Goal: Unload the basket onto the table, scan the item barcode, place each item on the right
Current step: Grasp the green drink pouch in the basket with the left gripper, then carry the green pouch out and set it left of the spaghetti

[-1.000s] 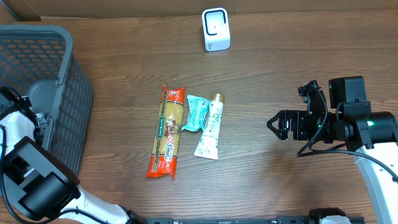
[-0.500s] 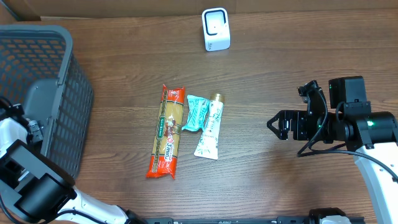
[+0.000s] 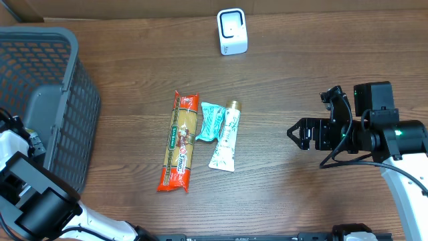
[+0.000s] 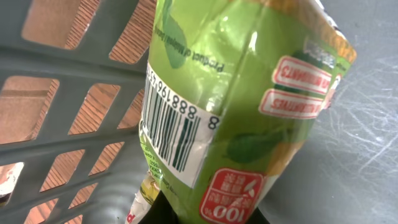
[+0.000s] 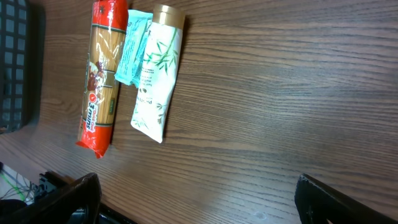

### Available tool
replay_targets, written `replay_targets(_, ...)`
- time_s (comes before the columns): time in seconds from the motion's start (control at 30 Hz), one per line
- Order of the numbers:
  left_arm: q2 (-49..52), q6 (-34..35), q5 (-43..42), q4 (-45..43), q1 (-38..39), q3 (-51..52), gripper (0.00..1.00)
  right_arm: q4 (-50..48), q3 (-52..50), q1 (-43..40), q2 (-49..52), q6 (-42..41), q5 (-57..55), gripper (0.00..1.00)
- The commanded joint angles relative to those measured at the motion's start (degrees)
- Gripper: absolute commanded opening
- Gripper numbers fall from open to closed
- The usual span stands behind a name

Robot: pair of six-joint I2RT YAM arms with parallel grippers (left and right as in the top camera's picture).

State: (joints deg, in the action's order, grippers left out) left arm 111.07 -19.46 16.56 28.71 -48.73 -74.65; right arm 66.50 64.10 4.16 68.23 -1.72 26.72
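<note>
In the left wrist view a green pouch (image 4: 249, 93) fills the frame, its white barcode label (image 4: 177, 134) facing the camera. My left gripper (image 4: 208, 214) is shut on the pouch's lower end, inside the grey basket (image 4: 74, 62). From overhead only the left arm (image 3: 17, 144) shows at the basket (image 3: 67, 80); its fingers are hidden there. The white scanner (image 3: 232, 31) stands at the table's far edge. My right gripper (image 3: 301, 136) hovers open over bare wood at the right, its fingers (image 5: 74, 199) wide apart with nothing between them.
A red and orange pasta packet (image 3: 180, 141), a teal sachet (image 3: 210, 122) and a white tube with a gold cap (image 3: 226, 138) lie side by side mid-table. They also show in the right wrist view: packet (image 5: 99, 81), tube (image 5: 158, 74).
My left gripper has shut on the green pouch in the basket, and the left arm has shifted slightly. The right arm has not moved.
</note>
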Motion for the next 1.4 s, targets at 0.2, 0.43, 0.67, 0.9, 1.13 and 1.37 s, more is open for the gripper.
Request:
replay_targets(0.2,-0.7,1.7,-4.4,3.2,7.2,0.4,0.04,-0.2,0.0,0.3,0.0,0.1,-0.1,1.00)
replay_targets(0.43,-9.8,10.5,-4.7,7.2,11.1,-7.8,0.04,0.0,0.0,0.3,0.0,0.1,-0.1,1.00)
replay_targets(0.67,-20.4,14.2,-14.8,12.9,11.6,-19.8,0.04,0.0,0.0,0.3,0.0,0.1,-0.1,1.00)
replay_targets(0.9,-31.7,23.1,-28.7,15.4,11.8,-25.2,0.04,-0.1,0.0,0.3,0.0,0.1,-0.1,1.00)
replay_targets(1.13,-37.8,30.5,-42.9,31.0,16.5,-25.1,0.04,-0.2,0.0,0.3,0.0,0.1,-0.1,1.00)
replay_targets(1.37,-34.4,25.4,-44.2,40.9,32.0,-19.1,0.04,-0.4,0.0,0.3,0.0,0.1,-0.1,1.00)
